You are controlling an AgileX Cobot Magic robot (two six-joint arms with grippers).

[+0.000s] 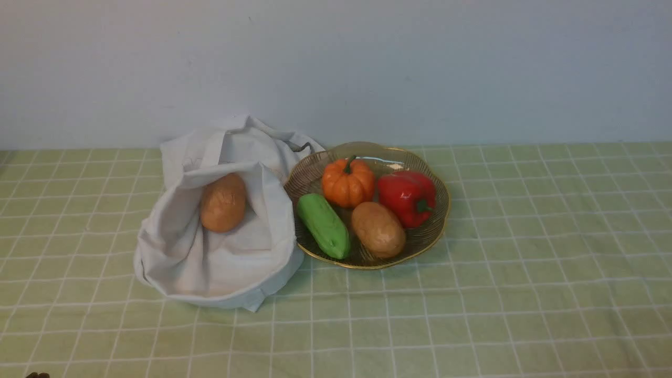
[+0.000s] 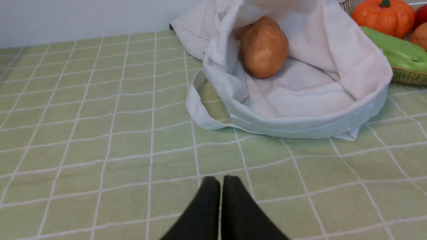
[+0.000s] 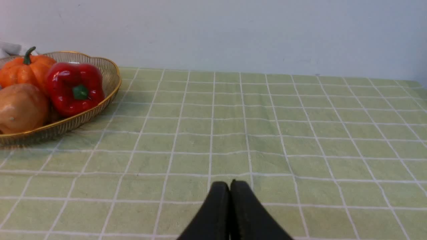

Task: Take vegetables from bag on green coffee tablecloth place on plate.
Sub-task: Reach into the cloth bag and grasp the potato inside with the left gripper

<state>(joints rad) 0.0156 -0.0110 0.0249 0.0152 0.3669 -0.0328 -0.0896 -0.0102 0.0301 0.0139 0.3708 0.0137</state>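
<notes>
A tan-brown potato (image 1: 223,202) (image 2: 264,47) lies inside the open white bag (image 1: 220,262) (image 2: 300,96) on the pale green tablecloth (image 1: 472,315). Right of the bag stands the golden wire plate (image 1: 438,220) (image 3: 110,80), holding a second potato (image 1: 378,229) (image 3: 21,108), an orange pumpkin (image 1: 347,182), a green vegetable (image 1: 324,226) and a red pepper (image 1: 407,197). My left gripper (image 2: 221,178) is shut and empty, low over the cloth well short of the bag. My right gripper (image 3: 230,182) is shut and empty, over bare cloth to the right of the plate.
A pale wall (image 1: 420,68) runs behind the table's far edge. A loose handle loop of the bag (image 2: 200,113) lies flat on the cloth on the bag's left side. Only a dark speck of an arm (image 1: 38,375) shows at the front view's lower left corner.
</notes>
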